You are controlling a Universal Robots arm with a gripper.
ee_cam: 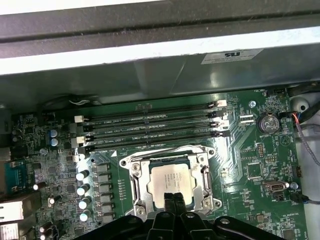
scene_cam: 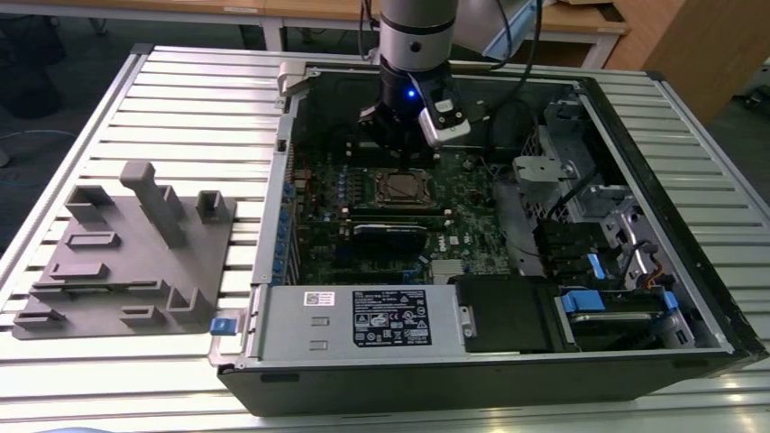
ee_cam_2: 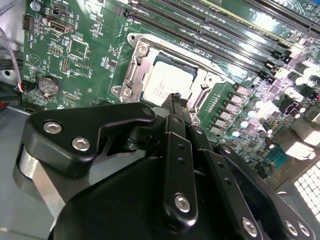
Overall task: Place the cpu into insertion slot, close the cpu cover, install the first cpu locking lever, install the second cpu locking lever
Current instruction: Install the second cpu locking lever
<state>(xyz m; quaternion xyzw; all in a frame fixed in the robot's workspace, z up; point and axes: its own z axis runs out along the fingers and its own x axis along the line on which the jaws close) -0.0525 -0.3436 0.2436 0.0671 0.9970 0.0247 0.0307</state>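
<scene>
The gripper (ee_cam: 174, 199) is hovering just above the cpu (ee_cam: 173, 182), its fingers (ee_cam_2: 176, 107) pressed together and holding nothing. The cpu is sitting directly beneath the fingertips, seated flat in the slot (ee_cam_2: 131, 75), with the cover (ee_cam: 206, 177) lying closed around it.

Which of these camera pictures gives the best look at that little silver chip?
The first wrist view: the cpu faces the camera squarely inside its metal frame. The second wrist view shows it slanted, the end effector overlapping one edge. The exterior view shows it small and distant.
</scene>
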